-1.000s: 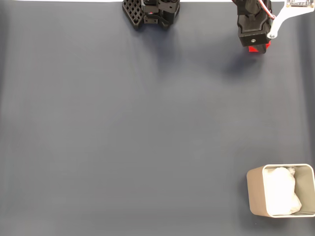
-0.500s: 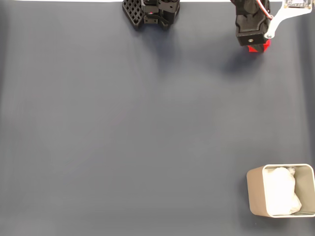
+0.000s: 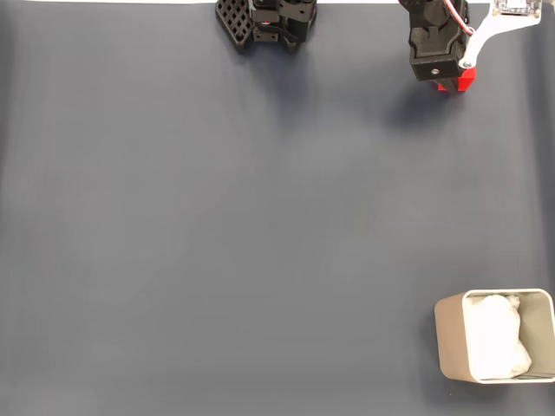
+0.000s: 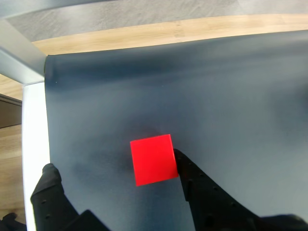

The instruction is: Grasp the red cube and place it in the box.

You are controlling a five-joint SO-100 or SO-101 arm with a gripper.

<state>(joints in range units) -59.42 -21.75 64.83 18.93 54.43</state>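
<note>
The red cube (image 4: 152, 159) lies on the dark mat between my gripper's fingers. My gripper (image 4: 113, 163) is open: the right finger (image 4: 192, 178) is against the cube's right face, while the left finger (image 4: 48, 183) stands well apart from it. In the fixed view the gripper (image 3: 438, 68) hangs at the top right, covering most of the red cube (image 3: 462, 80). The box (image 3: 451, 334), beige with white crumpled paper inside, stands at the bottom right corner, far from the gripper.
Another arm's black gripper (image 3: 264, 22) sits at the top centre of the fixed view. In the wrist view the mat's edge (image 4: 47, 120) runs close to the left of the cube, with a white strip and wood beyond it.
In the fixed view the gripper has shifted slightly up and to the left over the cube. The box has not moved.
</note>
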